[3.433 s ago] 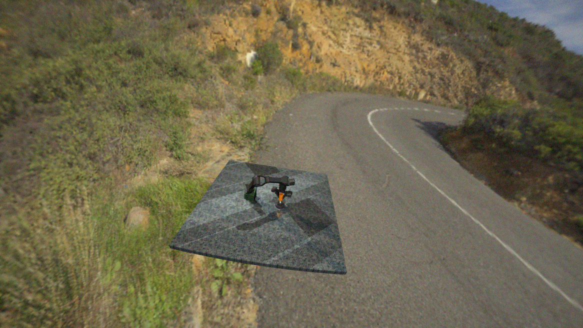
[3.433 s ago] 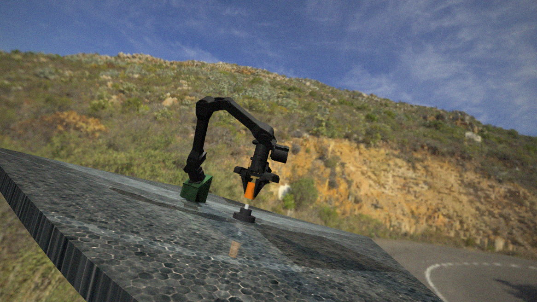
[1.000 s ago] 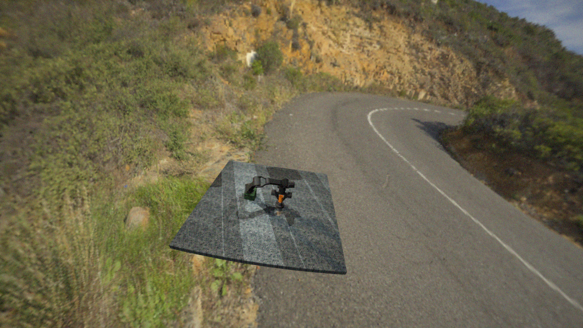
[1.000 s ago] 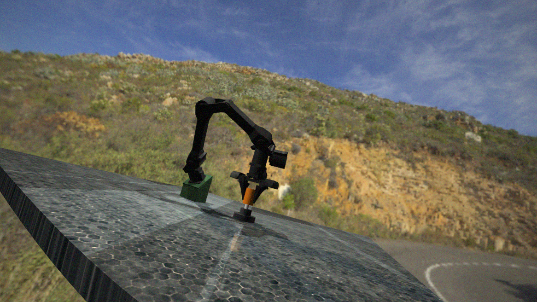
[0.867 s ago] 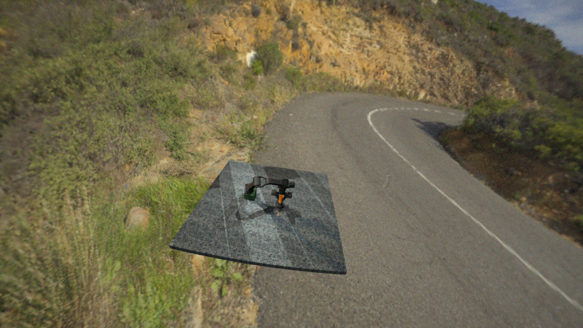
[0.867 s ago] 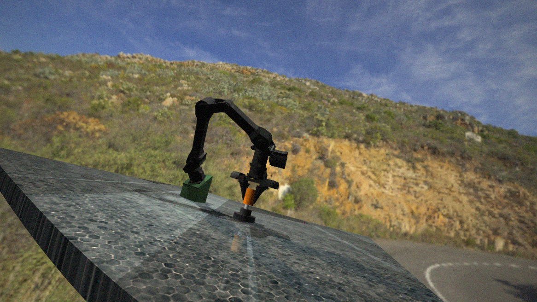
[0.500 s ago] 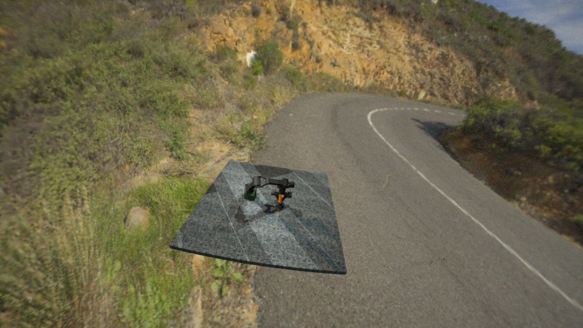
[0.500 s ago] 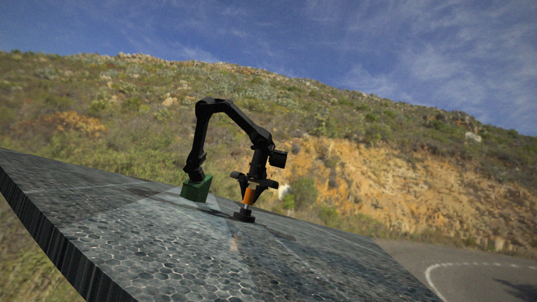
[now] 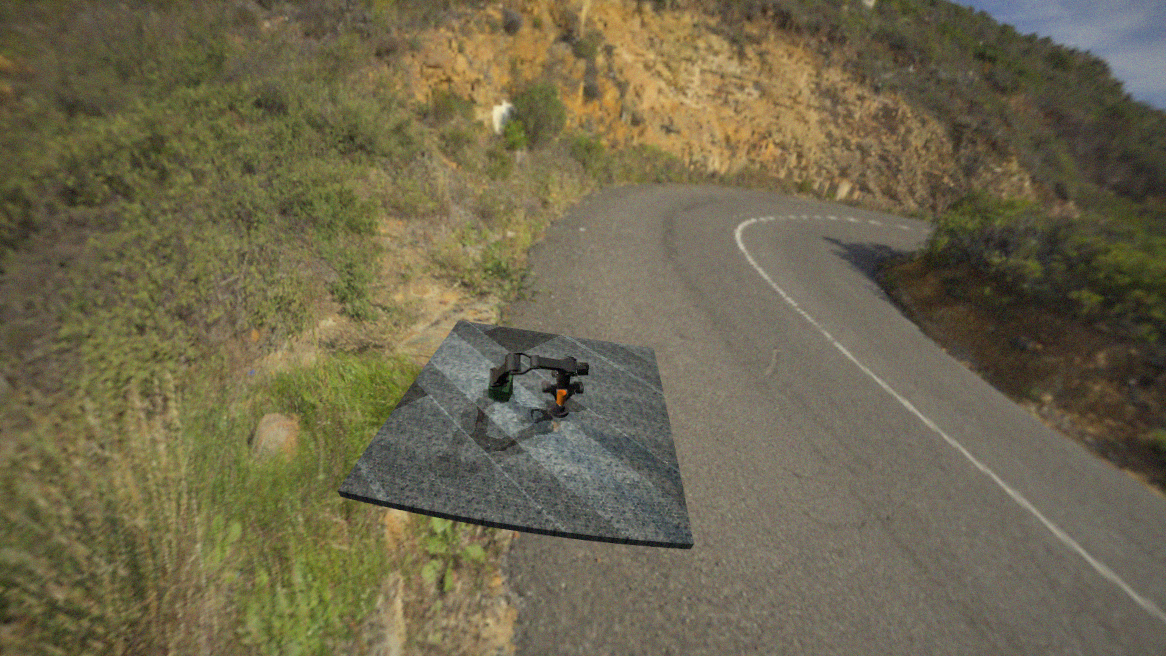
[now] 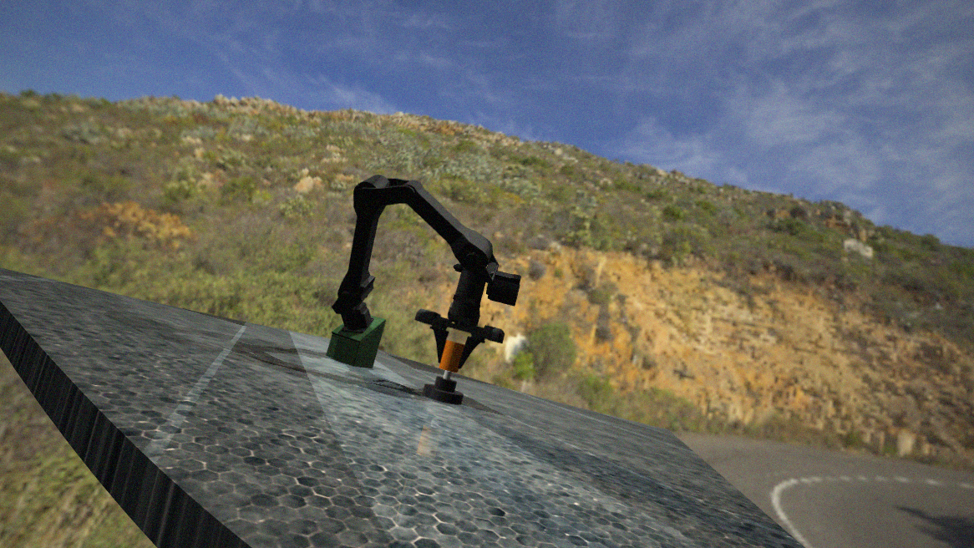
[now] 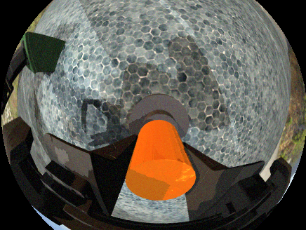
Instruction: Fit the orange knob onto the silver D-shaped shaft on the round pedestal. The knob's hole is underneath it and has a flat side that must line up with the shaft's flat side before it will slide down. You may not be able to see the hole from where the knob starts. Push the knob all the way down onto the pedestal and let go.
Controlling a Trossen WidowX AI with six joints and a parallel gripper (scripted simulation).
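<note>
The orange knob (image 9: 561, 396) (image 10: 450, 355) (image 11: 159, 151) is upright between the fingers of my gripper (image 10: 449, 361) (image 11: 158, 143), which is shut on it. The dark round pedestal (image 9: 559, 413) (image 10: 443, 394) (image 11: 140, 106) stands on the table right below the knob. A short length of the silver shaft (image 10: 446, 373) shows between the knob's underside and the pedestal in the exterior view, so the knob is above the pedestal and not against it. The knob's hole and the shaft's top and flat side are hidden. I cannot tell whether the shaft's tip is inside the hole.
The arm's green base block (image 9: 500, 388) (image 10: 355, 345) (image 11: 47, 52) stands on the hexagon-patterned table (image 9: 521, 489) (image 10: 306, 469) (image 11: 147, 45), to the left of the pedestal in all three views. Shadows of the arm fall across the table around the pedestal.
</note>
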